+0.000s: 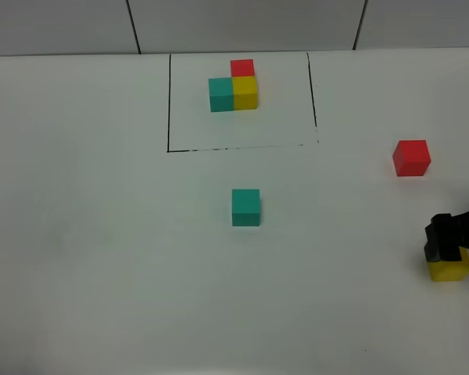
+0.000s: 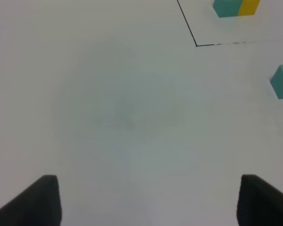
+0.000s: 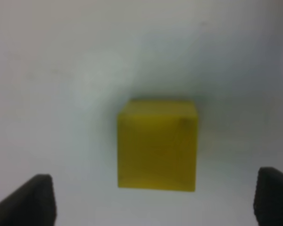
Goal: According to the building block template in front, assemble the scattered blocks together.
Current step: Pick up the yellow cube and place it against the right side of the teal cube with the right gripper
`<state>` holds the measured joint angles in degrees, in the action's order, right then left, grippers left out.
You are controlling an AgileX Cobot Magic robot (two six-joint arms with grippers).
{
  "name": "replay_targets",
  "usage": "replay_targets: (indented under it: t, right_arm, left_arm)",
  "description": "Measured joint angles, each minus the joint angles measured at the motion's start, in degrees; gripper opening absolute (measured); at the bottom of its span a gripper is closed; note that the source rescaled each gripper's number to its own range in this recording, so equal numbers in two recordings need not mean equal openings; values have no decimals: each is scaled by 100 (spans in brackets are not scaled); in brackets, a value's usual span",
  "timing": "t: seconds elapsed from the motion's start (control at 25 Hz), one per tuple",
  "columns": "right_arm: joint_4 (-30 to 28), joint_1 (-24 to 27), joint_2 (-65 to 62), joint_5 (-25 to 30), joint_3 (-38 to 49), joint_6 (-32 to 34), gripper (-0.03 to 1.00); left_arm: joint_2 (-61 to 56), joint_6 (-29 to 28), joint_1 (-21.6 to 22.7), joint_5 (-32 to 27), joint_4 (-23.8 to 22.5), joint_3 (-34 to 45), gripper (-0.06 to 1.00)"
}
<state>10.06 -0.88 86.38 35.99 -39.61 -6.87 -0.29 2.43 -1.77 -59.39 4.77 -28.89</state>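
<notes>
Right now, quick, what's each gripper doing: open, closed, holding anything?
Left gripper: open, holding nothing.
Right gripper: open, poised at the yellow cube, not gripping it.

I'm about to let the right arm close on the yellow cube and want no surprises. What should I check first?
1. Right gripper open: ok, fingers wide apart.
2. Yellow cube below the fingers: ok, roughly centred, untouched.
3. Gripper low enough to clamp: not yet, must lower first.
4. Left gripper empty: ok, open, nothing between its fingers.
5. Teal cube standing alone, sides free: ok.
</notes>
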Motion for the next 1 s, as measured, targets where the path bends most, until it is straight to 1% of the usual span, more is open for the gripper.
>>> replay_targets:
  t: [0.48, 0.68, 0.76, 0.8, 0.84, 0.92, 0.96, 1.0]
  right_arm:
    - [-11, -52, 888, -550, -5, -5, 72]
    - [-6, -52, 1067, -647, -5, -10, 72]
    - [-6, -52, 1093, -647, -5, -12, 69]
    - [-6, -52, 1096, -647, -5, -12, 65]
    - [-6, -52, 1100, -642, -5, -12, 58]
    - [-6, -52, 1100, -637, -5, -12, 38]
    - [-6, -52, 1100, -637, -5, -12, 21]
    - [-6, -52, 1100, -631, -5, -16, 3]
  left_arm:
    - [0, 0, 0, 0, 0, 0, 80]
    - [0, 0, 0, 0, 0, 0, 80]
    - [0, 0, 0, 0, 0, 0, 80]
    - [0, 0, 0, 0, 0, 0, 80]
    - [0, 0, 0, 0, 0, 0, 80]
    - [0, 0, 0, 0, 0, 0, 80]
    - [0, 0, 0, 0, 0, 0, 80]
    - [0, 0, 0, 0, 0, 0, 80]
